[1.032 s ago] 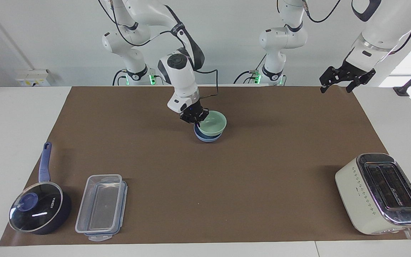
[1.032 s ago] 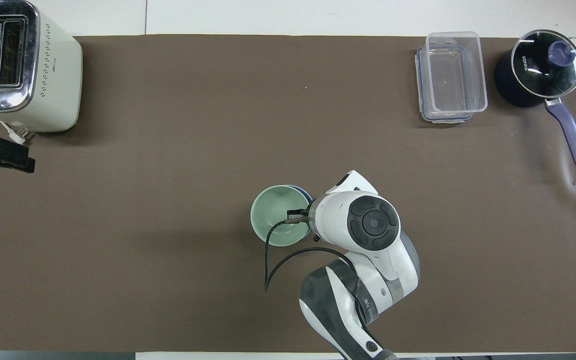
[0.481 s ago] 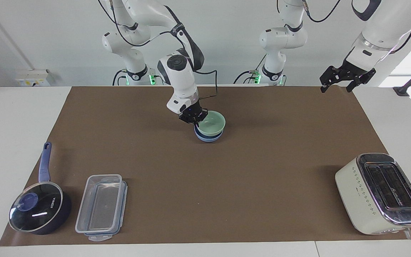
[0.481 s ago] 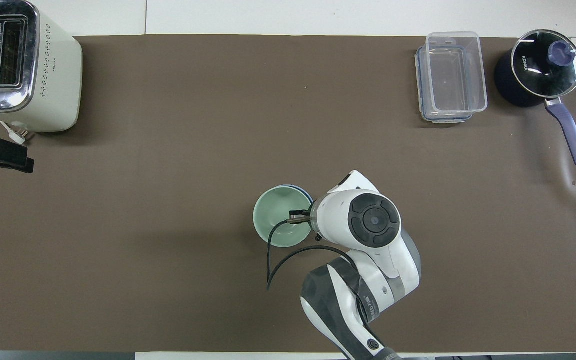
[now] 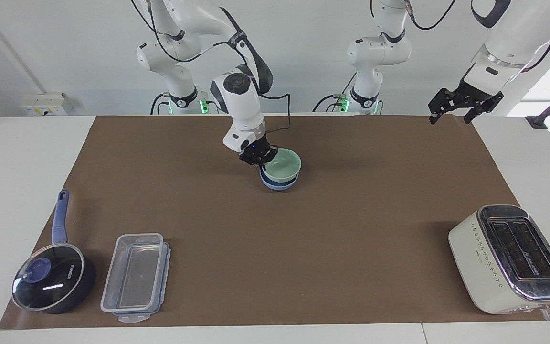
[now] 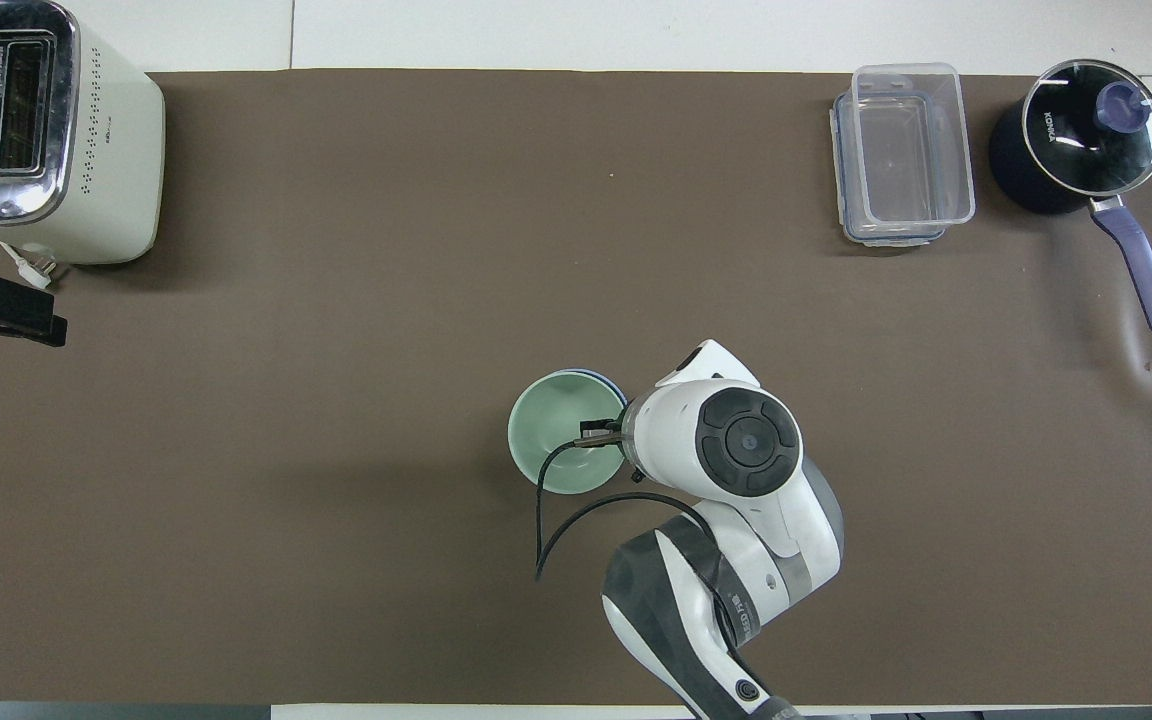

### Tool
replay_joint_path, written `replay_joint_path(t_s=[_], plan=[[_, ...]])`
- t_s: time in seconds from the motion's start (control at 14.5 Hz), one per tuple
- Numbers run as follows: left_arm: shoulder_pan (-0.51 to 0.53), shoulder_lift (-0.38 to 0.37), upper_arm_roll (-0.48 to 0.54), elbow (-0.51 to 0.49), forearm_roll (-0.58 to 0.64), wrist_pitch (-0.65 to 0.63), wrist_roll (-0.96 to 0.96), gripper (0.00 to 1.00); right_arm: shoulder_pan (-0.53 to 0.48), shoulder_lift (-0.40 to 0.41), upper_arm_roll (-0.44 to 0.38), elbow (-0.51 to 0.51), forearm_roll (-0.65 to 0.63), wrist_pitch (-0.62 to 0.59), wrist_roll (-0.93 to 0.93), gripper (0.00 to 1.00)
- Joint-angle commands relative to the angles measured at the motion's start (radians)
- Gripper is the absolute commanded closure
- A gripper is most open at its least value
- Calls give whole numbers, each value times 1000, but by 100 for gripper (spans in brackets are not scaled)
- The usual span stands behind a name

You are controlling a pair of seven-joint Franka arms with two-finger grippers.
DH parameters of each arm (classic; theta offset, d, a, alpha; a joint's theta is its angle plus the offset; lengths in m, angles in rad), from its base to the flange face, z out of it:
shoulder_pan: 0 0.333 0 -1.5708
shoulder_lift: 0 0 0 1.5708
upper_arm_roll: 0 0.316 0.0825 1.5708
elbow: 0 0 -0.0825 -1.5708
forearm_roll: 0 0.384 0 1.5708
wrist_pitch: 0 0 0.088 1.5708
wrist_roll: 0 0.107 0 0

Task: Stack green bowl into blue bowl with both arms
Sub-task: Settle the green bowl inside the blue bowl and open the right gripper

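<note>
- My right pincer, clamped on the green bowl, seats it in the blue bowl beneath.
- Lifting before letting go could unseat the stack.
- My left pincer waits apart, spread.

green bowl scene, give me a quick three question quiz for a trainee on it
1. True or false: the green bowl sits in the blue bowl.
2. Which gripper is shut on the green bowl's rim?
3. Which lies nearest the toaster: A pan, B tub, C left gripper?

Key
1. True.
2. The right gripper.
3. C.
</note>
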Motion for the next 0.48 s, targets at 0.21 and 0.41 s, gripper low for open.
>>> replay_joint_path(t_s=[0.21, 0.41], plan=[[12, -32, -7, -38, 21, 18, 6, 0, -6, -19, -1, -11, -57, -2, -12, 100], [12, -32, -7, -38, 21, 18, 6, 0, -6, -19, -1, -11, -58, 6, -12, 100]])
